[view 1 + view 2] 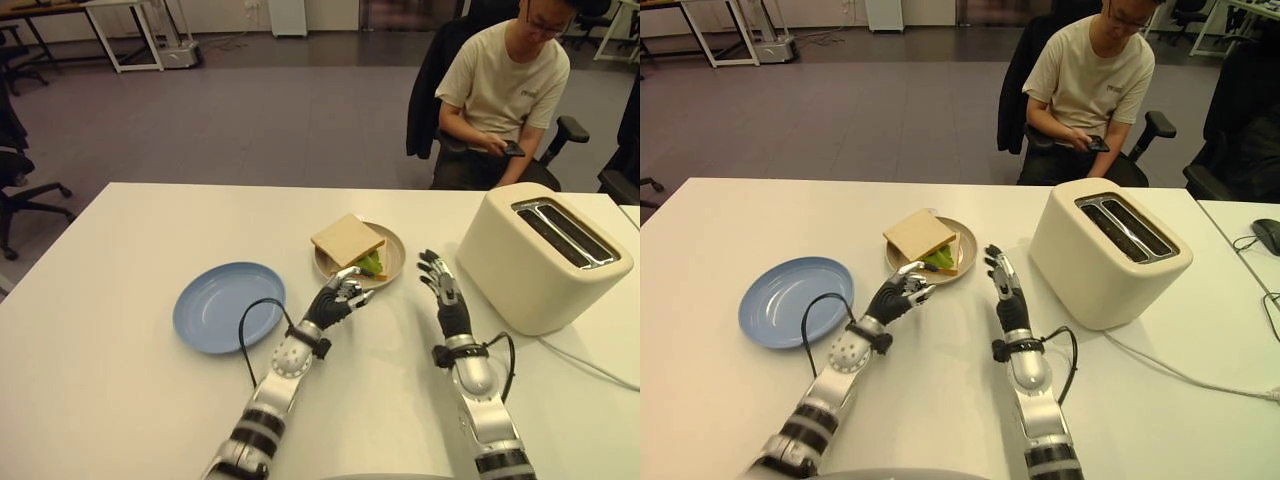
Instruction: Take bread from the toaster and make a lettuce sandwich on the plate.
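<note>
Lettuce sandwich on tan plate; left hand curled, empty, at the plate's near rim; right hand spread wide, empty, right of the plate.

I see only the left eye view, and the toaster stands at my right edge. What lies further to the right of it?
Observer: A second table begins there; a dark mouse lies on it.
Operator: Is there free room on our own table beside the toaster?
Observer: Yes. Right of the toaster there is a bare strip of the white table, crossed only by the cord.
</note>
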Robot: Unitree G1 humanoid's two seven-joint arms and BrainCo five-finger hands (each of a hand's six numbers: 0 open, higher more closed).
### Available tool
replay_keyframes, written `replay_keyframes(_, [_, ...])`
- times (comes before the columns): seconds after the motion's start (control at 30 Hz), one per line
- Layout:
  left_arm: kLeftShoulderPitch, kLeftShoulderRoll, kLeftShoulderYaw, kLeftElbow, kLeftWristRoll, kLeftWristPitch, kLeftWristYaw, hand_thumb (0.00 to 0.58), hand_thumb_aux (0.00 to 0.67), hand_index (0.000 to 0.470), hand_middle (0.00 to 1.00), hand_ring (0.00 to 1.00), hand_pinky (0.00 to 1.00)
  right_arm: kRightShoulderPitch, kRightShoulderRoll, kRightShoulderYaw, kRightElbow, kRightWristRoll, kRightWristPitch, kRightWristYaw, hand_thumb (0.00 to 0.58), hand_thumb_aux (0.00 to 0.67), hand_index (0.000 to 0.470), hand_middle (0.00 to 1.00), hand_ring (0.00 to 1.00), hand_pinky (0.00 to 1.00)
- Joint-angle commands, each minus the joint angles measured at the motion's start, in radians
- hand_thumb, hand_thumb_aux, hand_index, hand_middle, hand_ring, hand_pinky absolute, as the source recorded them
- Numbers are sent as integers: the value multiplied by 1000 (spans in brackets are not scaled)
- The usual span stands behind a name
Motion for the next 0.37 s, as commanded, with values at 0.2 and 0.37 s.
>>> replay_keyframes(0.2, [422, 111, 116, -585, -130, 99, -23, 0, 0, 0, 0, 0, 0, 258, -29, -86, -264, 138, 6, 80, 0, 0, 0, 0, 0, 0])
replay_keyframes(0.37, [428, 147, 224, -621, -180, 129, -34, 0, 0, 0, 0, 0, 0, 292, -55, -115, -379, 173, 25, 121, 0, 0, 0, 0, 0, 0])
